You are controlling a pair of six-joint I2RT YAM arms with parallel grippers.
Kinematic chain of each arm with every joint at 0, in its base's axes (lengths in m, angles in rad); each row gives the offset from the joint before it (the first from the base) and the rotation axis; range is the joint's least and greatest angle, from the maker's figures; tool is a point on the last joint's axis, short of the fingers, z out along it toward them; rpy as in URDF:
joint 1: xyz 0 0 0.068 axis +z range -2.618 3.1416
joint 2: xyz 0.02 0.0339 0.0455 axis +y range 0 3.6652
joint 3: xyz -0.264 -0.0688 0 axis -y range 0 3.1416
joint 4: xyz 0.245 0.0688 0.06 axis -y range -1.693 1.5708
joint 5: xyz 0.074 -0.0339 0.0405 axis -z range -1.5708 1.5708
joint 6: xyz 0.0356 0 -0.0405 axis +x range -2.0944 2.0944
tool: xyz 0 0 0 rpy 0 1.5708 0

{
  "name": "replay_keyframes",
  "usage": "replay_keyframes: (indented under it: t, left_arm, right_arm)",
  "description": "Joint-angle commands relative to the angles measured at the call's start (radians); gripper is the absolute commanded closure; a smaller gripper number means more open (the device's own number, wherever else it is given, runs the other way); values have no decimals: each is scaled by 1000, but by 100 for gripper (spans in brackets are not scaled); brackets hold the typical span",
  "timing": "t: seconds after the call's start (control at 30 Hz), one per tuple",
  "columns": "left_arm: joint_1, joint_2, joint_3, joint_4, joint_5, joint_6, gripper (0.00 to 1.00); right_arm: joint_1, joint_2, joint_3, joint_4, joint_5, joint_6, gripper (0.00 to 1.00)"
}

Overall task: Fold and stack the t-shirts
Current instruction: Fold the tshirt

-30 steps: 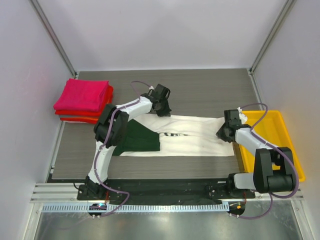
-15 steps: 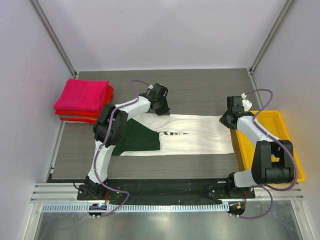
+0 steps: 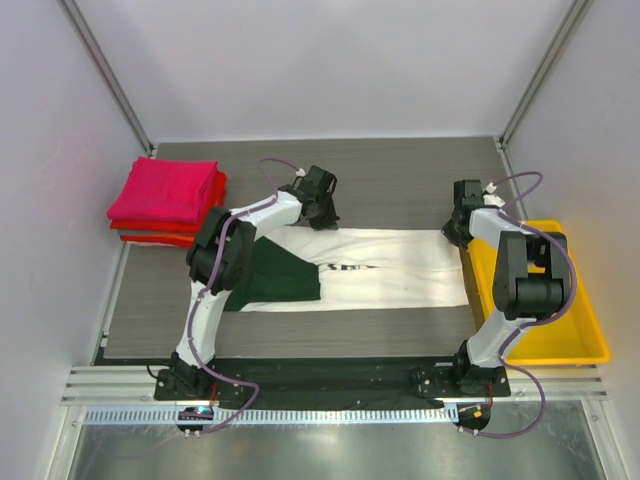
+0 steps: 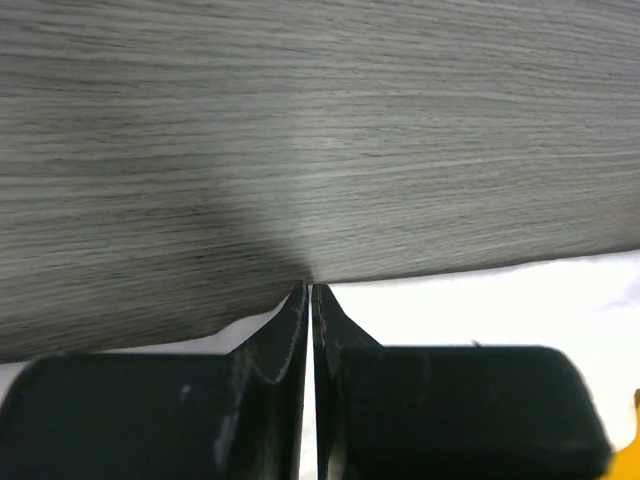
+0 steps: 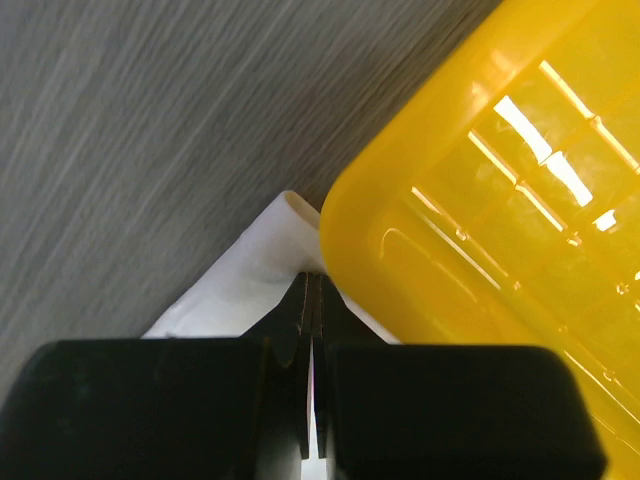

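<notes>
The cream-white shirt (image 3: 400, 280) lies flat on the counter (image 3: 400, 170) as a long band. Its long axis runs from side to side, in line with the two pincers at its far edge. Its dark green part (image 3: 280, 275) forms the end to the left of the left pincer (image 3: 325, 223) and on the arm-base side of it. The plain cream end reaches the right pincer (image 3: 455, 237). The dark lettering (image 3: 350, 268) runs along the same axis, just on the base side of the left pincer.

The left pincer sits at the shirt's far edge, part-way along from the green end. In the left wrist view its jaws (image 4: 310, 292) are drawn together with only a hairline slit between them. The tips rest right where the cloth edge (image 4: 480, 300) meets bare counter. Whether any cloth is nipped between them cannot be told.

The right pincer (image 5: 312, 282) is closed as well, its tips down on the shirt's far right corner (image 5: 255, 250). That corner is slightly rumpled and pressed against the rounded corner of the yellow tray (image 5: 400, 200). Whether it grips the cloth or only touches it cannot be told. The tray (image 3: 560, 355) lies to the right of this pincer and stretches back toward the arm bases.

Well to the left of the left pincer, at the counter's far left corner, is a stack of folded shirts. The magenta-pink ones (image 3: 165, 190) are on top and a red one (image 3: 150, 238) shows beneath.
</notes>
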Motion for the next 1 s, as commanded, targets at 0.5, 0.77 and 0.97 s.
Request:
replay_keyframes:
  t: [0.5, 0.77, 0.97]
  left_arm:
    - [20, -77, 117, -35, -40, 90, 80]
    - [11, -382, -60, -118, -178, 150, 100]
    - [11, -580, -306, -175, -238, 142, 100]
  right_arm:
    - [9, -79, 86, -12, 70, -23, 99]
    - [83, -242, 39, -14, -9, -62, 99]
    - [218, -319, -61, -49, -40, -100, 99]
